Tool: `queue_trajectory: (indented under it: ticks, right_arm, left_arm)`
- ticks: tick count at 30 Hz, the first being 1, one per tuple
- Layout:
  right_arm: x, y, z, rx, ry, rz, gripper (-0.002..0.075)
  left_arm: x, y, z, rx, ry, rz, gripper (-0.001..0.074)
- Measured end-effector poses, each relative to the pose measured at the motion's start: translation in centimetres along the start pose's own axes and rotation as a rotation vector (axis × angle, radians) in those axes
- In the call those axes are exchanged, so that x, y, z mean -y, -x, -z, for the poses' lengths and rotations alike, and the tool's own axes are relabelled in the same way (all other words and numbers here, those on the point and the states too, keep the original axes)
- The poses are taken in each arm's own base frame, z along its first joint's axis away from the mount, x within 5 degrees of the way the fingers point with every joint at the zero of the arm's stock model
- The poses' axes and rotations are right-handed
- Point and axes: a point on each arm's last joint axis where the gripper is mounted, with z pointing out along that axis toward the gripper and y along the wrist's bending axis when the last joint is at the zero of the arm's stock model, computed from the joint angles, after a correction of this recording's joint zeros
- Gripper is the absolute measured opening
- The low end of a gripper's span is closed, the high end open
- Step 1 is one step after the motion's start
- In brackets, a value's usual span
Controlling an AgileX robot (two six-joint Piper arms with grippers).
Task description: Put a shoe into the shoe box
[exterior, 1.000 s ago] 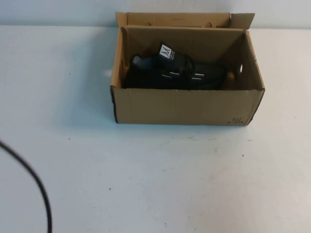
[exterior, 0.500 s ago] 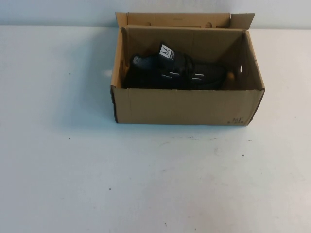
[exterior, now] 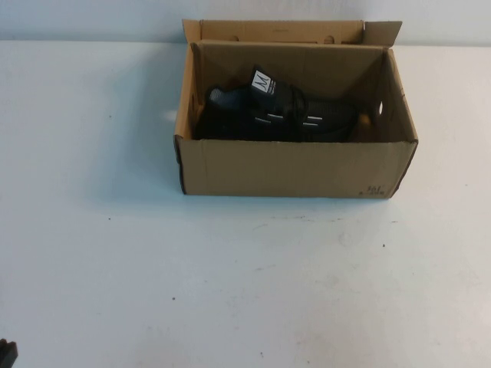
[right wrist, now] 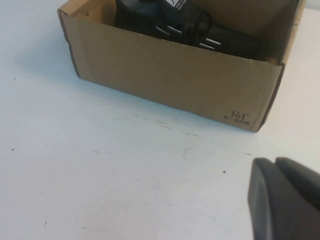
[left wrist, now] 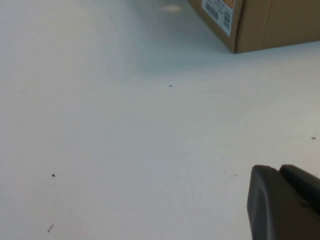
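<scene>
The black mesh shoe (exterior: 276,115) lies on its side inside the open brown cardboard shoe box (exterior: 295,169) at the far middle of the table, its white tongue label up. The right wrist view shows the box (right wrist: 170,75) front wall and the shoe (right wrist: 185,22) inside. My right gripper (right wrist: 275,162) is shut and empty, high over the table in front of the box's right corner. My left gripper (left wrist: 279,170) is shut and empty over bare table, well back from the box corner (left wrist: 265,25). Only a dark bit of the left arm (exterior: 6,354) shows in the high view.
The white table (exterior: 230,284) spreads wide in front of the box and to both sides. The box's back flap (exterior: 276,31) stands up against the far wall. A printed sticker (left wrist: 217,10) is on the box's left end.
The black cable at the near left has left the high view; a dark bit of the left arm now shows at the bottom left corner. Box and shoe have not moved.
</scene>
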Motion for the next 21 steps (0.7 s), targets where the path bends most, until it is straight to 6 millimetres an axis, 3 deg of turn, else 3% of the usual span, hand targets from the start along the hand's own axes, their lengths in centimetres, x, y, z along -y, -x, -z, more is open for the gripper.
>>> queue_trajectory:
  ticks: [21]
  right_arm:
    - [-0.02,0.0,0.14,0.007,0.0,0.001,-0.0016]
  left_arm:
    - [-0.23,-0.02,0.0,-0.003,0.025,-0.059,-0.0001]
